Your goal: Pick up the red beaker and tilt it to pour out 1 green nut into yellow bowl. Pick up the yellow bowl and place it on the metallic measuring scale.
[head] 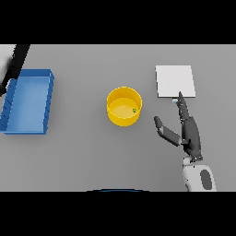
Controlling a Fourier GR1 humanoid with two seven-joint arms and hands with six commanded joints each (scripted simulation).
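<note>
The yellow bowl stands upright on the grey table, a green nut already lying inside near its right wall, while the scale sits apart from the bowl, up and to its right. The right hand waits just right of the bowl with fingers straight and thumb spread, holding nothing; the left hand shows at the top-left edge, but no red beaker. A blue tray lies well left of the bowl. The likely trouble is a clumsy grasp: fingers closing on the smooth rim could tip the bowl and spill the nut, or the straight fingers could knock the scale.
</note>
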